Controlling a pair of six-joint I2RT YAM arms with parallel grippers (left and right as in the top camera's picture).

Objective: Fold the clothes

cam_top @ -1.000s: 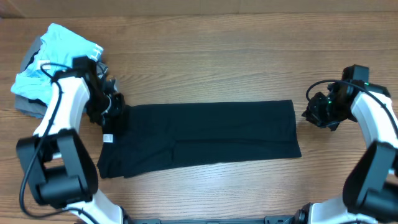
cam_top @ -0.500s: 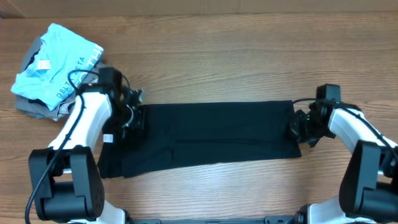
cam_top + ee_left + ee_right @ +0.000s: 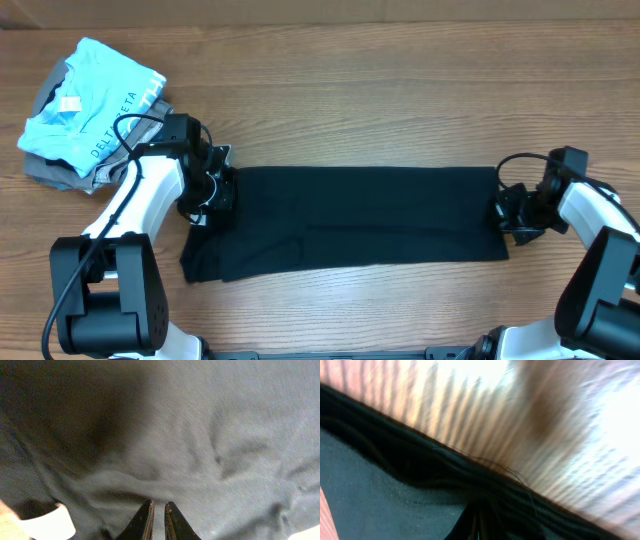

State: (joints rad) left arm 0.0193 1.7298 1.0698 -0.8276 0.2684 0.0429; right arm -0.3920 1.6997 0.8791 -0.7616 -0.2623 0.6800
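Note:
A long black garment (image 3: 350,220) lies flat across the middle of the table. My left gripper (image 3: 215,195) is over its left end. In the left wrist view the left gripper (image 3: 158,505) has its fingers almost together above wrinkled dark cloth (image 3: 200,435), with nothing seen pinched between them. A white tag (image 3: 45,522) shows beside the fingers. My right gripper (image 3: 505,212) is at the garment's right edge. In the right wrist view the right gripper (image 3: 476,521) is shut on the dark hem (image 3: 445,475), with the wooden table beyond.
A pile of folded clothes, light blue on grey (image 3: 85,110), sits at the back left corner, close to the left arm. The bare wooden table (image 3: 400,90) stretches behind the garment and to the right of it.
The right gripper closed on the garment's right edge. The whole garment slid right and its white tag moved under the left gripper, which also moved right.

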